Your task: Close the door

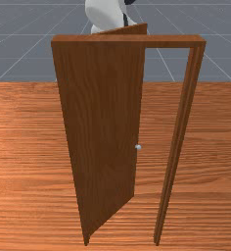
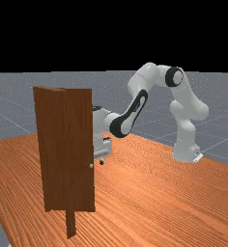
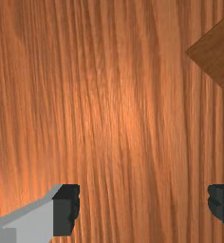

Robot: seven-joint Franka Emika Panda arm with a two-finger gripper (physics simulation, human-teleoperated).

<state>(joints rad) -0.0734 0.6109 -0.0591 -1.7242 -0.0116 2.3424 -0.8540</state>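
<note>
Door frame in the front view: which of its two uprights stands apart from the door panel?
The right upright, on the front view's right: a wide gap parts it from the panel, whereas the left upright meets the panel's edge.

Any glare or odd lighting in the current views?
Front view: door shaded much darker than the table. Far view: pale sheen on the table, on the door's right as pictured; black backdrop above the grey floor. Wrist view: soft glare on the wood ahead of the gripper, another warm patch beside one finger.
</note>
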